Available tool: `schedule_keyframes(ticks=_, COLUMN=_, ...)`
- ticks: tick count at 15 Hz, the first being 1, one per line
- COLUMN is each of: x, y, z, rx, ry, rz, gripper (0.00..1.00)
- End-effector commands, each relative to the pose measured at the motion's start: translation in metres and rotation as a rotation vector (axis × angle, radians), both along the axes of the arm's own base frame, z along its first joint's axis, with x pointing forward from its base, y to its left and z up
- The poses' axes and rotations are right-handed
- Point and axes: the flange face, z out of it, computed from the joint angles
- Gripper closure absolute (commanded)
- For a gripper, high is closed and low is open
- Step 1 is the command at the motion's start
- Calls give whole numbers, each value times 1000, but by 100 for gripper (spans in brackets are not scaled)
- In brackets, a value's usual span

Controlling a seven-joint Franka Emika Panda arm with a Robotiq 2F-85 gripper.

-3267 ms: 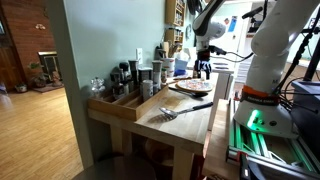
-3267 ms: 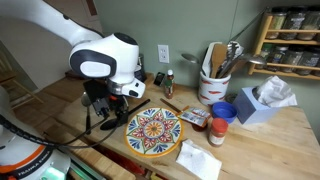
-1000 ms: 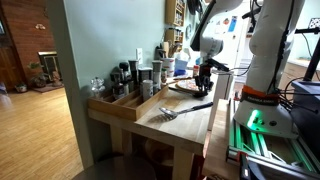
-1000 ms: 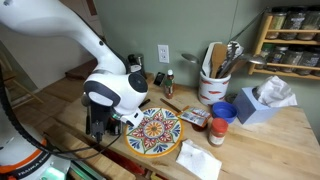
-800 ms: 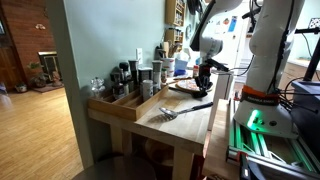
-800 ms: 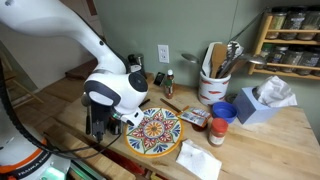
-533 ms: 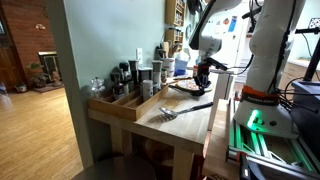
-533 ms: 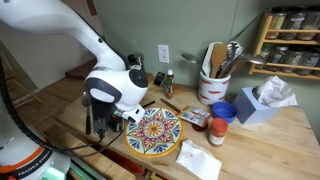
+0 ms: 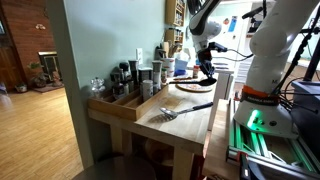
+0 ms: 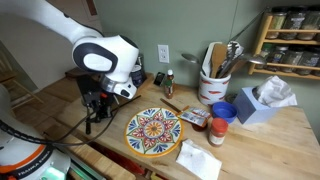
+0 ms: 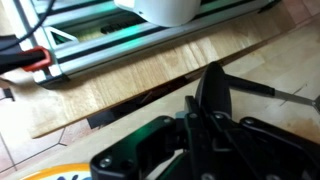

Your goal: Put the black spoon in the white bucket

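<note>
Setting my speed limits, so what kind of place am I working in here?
Probably a home kitchen: a wooden counter, a wall spice rack of jars, and a white bucket full of cooking utensils.

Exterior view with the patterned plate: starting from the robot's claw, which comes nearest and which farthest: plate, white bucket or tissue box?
1. Patterned plate, on the table right beside the gripper.
2. White bucket, farther along, by the wall.
3. Tissue box, at the far end.
</note>
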Motion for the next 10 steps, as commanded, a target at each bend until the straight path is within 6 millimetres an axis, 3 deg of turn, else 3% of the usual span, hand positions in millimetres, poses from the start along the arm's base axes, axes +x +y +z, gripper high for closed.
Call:
schedule_keyframes(ticks=1, x=-3, y=9, z=76, rx=-199, ry=80, rz=51, gripper=99)
schedule_keyframes(ticks=7, x=29, y=6, z=225, rx=-522, ry=82, rz=96, gripper=99)
schedule_keyframes(ticks=10, x=64, y=3, z=265, rx=-694, ry=37, rz=156, gripper=99)
